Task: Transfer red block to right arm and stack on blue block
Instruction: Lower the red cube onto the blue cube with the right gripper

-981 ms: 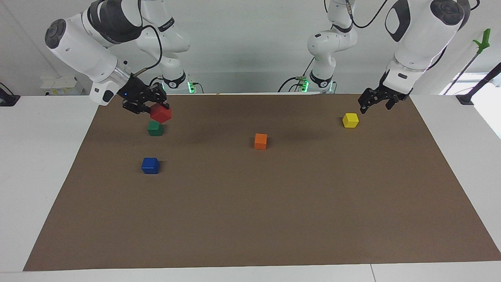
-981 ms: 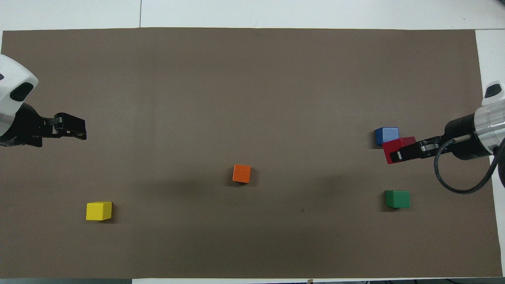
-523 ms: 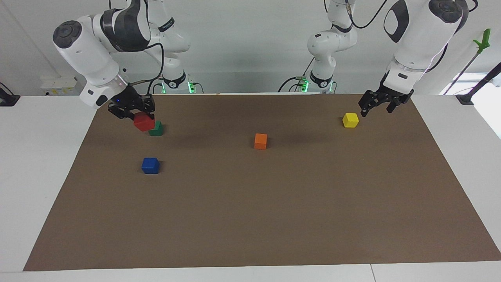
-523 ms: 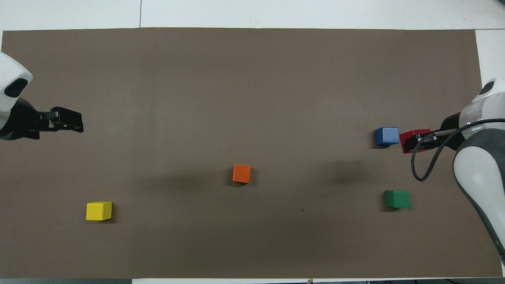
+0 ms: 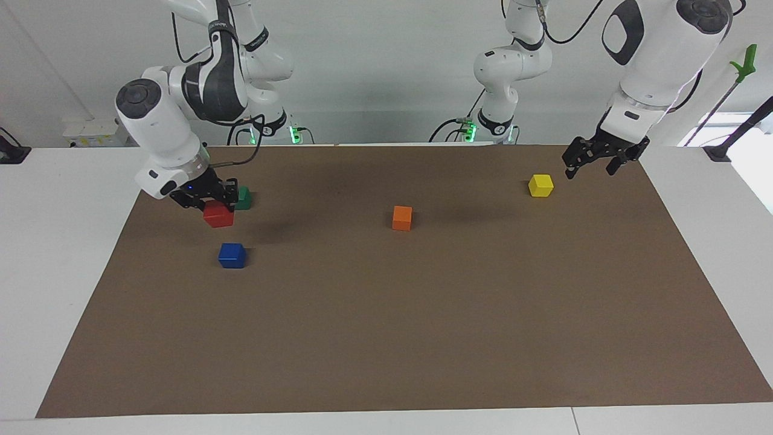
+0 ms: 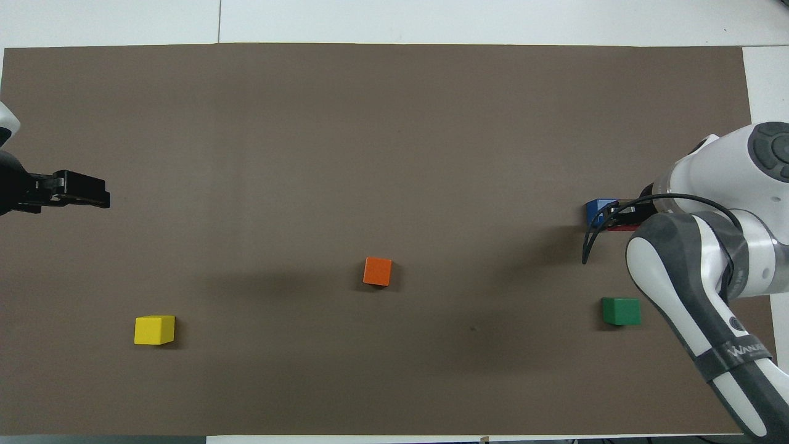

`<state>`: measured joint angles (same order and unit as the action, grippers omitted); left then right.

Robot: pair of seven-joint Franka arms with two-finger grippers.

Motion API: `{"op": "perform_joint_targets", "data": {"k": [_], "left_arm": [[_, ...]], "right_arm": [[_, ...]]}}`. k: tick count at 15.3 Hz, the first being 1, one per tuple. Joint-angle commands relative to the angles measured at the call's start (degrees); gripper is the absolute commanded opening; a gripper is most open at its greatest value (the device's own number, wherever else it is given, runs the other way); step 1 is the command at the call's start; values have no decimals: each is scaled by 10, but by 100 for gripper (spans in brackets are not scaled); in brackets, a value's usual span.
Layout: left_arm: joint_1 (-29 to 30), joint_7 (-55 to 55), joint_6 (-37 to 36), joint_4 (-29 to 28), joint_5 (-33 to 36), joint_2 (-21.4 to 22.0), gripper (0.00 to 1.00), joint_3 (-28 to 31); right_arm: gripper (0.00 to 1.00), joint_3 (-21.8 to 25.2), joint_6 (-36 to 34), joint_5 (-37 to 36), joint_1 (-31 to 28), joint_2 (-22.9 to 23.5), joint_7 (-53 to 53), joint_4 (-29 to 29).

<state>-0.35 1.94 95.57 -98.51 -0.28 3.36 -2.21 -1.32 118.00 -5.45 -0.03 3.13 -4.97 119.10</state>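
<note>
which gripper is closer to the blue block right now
The right. The right gripper, shut on the red block, hangs in the air near the blue block. The left gripper waits open by the yellow block, at the left arm's end of the table.

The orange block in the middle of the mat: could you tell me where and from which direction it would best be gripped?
Probably from straight above, closing on two opposite vertical faces. The orange block is a small cube sitting flat on the brown mat, slightly turned relative to the mat's edges, with nothing beside it, so the fingers have room on every side.
</note>
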Motion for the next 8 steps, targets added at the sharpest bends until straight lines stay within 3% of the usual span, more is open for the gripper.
{"op": "perform_joint_targets", "data": {"k": [1, 8], "left_arm": [[-25, -7, 9, -3, 13, 5, 100, 12], [-19, -8, 15, 6, 13, 6, 100, 8]], "right_arm": [[0, -2, 31, -21, -6, 16, -22, 7], [0, -2, 90, -40, -1, 23, -50, 34]]}}
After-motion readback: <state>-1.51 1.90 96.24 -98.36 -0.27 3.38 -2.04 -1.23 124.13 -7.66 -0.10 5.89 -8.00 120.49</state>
